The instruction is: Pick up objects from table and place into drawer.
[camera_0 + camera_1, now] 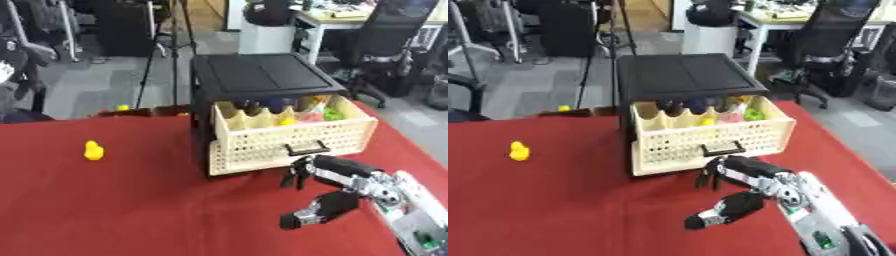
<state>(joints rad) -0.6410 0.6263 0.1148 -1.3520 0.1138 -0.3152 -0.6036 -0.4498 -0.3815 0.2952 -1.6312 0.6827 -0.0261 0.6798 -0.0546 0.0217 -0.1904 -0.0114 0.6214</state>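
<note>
A cream lattice drawer [289,139] stands pulled out of a black cabinet [261,75] on the red table [131,210]. Inside it lie a small yellow thing [287,121], a pink one [311,117] and a green one [332,115], with dark shapes behind them. A yellow duck-like toy [94,150] sits alone at the table's left. My right hand [339,171] hovers just in front of and below the drawer handle [306,148], fingers relaxed and pointing down, thumb spread toward me, holding nothing. My left hand does not show.
Another small yellow thing [123,107] lies beyond the table's far edge. Beyond the table are a tripod [166,45], office chairs [385,40] and a desk. Red cloth stretches between the duck and the cabinet.
</note>
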